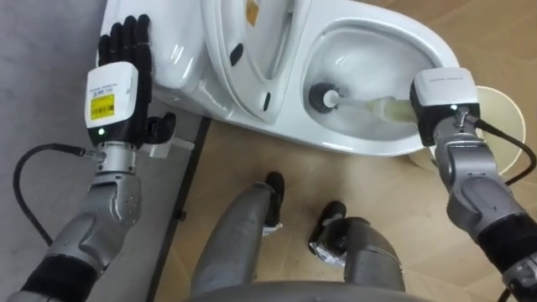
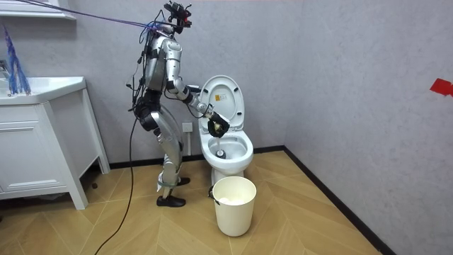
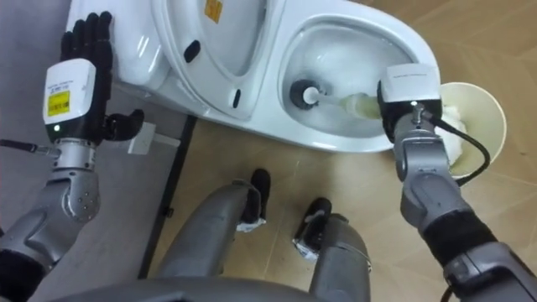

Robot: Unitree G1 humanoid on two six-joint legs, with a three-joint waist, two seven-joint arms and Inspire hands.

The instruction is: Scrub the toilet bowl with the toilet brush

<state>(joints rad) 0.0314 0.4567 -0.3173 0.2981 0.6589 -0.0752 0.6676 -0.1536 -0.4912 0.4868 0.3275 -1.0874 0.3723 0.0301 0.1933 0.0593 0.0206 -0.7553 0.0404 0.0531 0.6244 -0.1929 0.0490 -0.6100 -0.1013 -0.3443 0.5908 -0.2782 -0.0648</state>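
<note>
The right hand (image 1: 443, 105) gripped the brush (image 1: 369, 107) by its handle, fingers curled round it, with the head down in the toilet (image 1: 369, 148) bowl at the hand's 9 o'clock. The left hand (image 1: 122, 75) hung flat-fingered and empty at the toilet's 9 o'clock. A bin (image 1: 501, 109) stood at its 3 o'clock.

- Toilet (image 1: 369, 144): white, seat and lid raised (I read both as upright), bowl open.
- Brush (image 1: 361, 105): dark round head inside the bowl, pale handle running toward the rim on my right.
</note>
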